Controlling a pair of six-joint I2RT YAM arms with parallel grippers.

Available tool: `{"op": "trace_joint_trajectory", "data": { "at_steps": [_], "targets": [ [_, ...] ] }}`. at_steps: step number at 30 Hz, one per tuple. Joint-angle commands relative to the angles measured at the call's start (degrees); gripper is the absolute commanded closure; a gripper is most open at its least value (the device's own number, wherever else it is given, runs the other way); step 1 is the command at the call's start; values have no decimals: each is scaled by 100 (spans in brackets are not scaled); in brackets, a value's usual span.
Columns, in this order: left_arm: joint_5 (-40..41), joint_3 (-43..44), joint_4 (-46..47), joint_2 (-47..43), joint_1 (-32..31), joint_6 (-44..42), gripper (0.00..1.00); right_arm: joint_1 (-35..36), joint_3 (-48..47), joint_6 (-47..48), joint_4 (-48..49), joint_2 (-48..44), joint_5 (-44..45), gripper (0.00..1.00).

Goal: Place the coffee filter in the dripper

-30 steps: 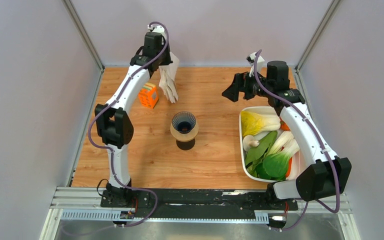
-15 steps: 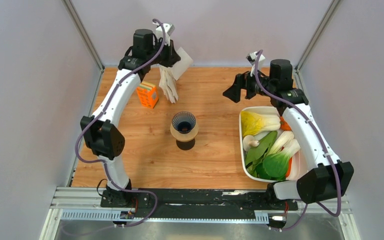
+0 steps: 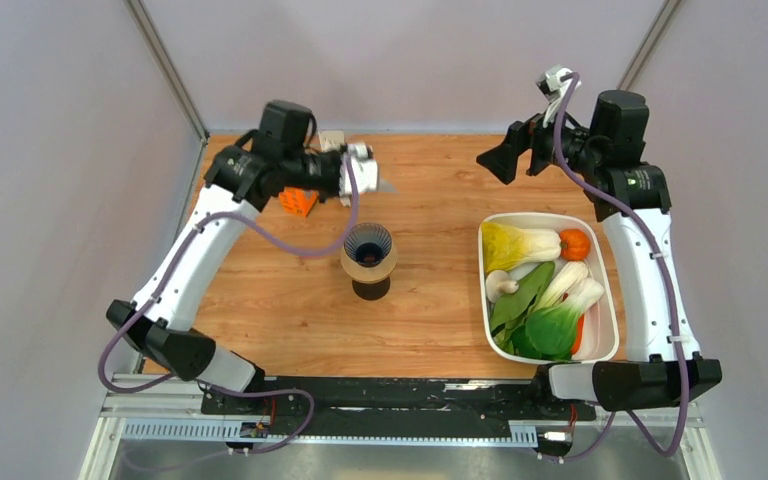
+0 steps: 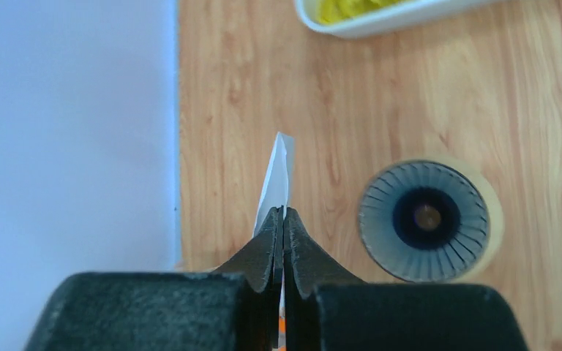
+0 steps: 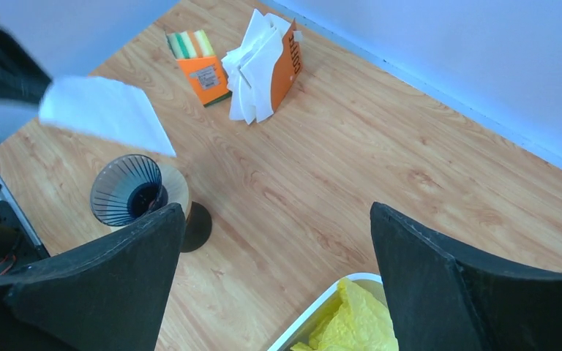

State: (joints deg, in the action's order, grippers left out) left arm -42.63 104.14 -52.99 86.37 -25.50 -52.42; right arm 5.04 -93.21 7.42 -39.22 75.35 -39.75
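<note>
the carry is the step in hand: the left end effector (image 4: pixel 283 213) is pinched tight on the coffee filter (image 4: pixel 278 172), which hangs in the air above the desk (image 3: pixel 430 300), near the dripper (image 4: pixel 424 219) but not over it. next it needs shifting over the dripper's open mouth, then lowering in. the sheet looks folded flat, though edge-on i can't be sure. the right end effector (image 5: pixel 276 212) stands wide apart, holding nothing, well away.
</note>
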Motion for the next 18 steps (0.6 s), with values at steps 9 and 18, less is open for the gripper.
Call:
{"op": "trace_joint_trajectory", "data": {
  "at_steps": [9, 18],
  "targets": [
    [3645, -2718, 703, -2044, -2196, -7067, 100, 52, -237, -1022, -160, -3, -1295, 0],
    [4511, -3165, 1639, -2004, -2926, -8661, 100, 696, -115, -1225, 135, -168, -893, 0]
  ]
}}
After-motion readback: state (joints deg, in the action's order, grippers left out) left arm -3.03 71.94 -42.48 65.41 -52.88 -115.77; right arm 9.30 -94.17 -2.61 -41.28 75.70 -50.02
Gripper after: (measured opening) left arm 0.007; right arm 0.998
